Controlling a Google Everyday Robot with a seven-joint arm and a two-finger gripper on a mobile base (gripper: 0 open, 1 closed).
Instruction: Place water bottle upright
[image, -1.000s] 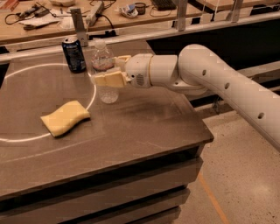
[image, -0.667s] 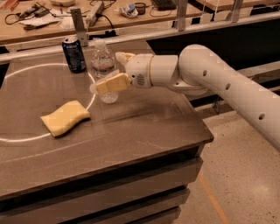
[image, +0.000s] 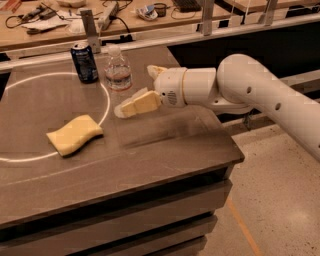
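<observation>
The water bottle (image: 118, 70), clear with a white cap, stands upright on the dark table (image: 165, 145) at the right edge of a white circle line. It stands just right of the dark blue soda can (image: 84, 62). My gripper (image: 135, 90) is open and empty, just right of and in front of the bottle, not touching it. Its near yellowish finger (image: 137, 104) points left, low over the table. The far finger (image: 155, 71) sits behind it.
A yellow sponge (image: 75, 134) lies on the table at the front left, inside the white circle line (image: 106, 100). A rail and a cluttered workbench (image: 100, 15) run behind the table. The table's right edge drops to the floor (image: 280, 200).
My gripper has let go of the bottle and drawn back to the right and a little toward the front. The bottle stays upright beside the can.
</observation>
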